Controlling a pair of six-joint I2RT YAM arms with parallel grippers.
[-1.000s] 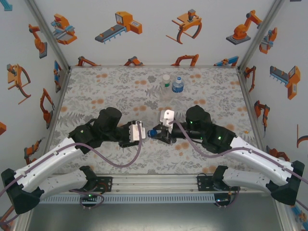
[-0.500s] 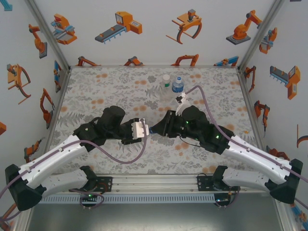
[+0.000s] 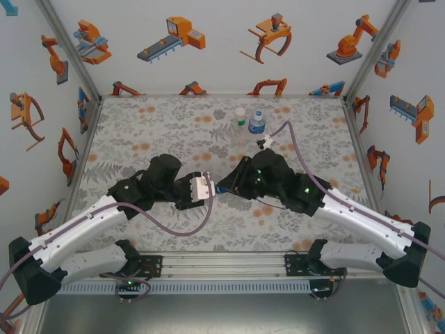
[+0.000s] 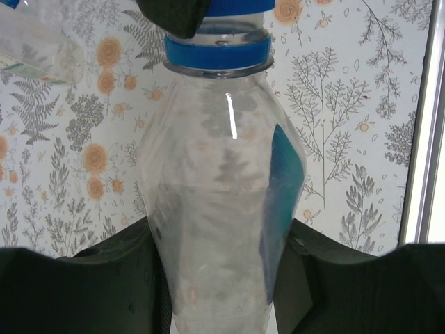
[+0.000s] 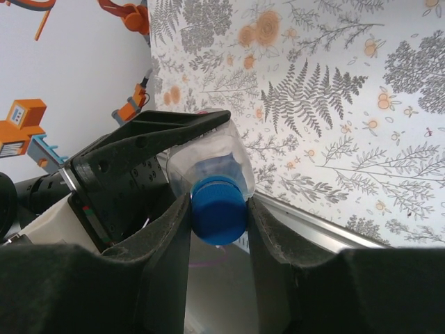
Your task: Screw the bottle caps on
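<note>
We see the clear, crinkly bottle (image 4: 208,209), with a blue label (image 4: 281,209) on its side, held over the middle of the table (image 3: 139,132), the left gripper (image 4: 219,285) clamping its body and the right gripper (image 5: 218,223) pinching its small round blue cap (image 5: 217,205).
</note>
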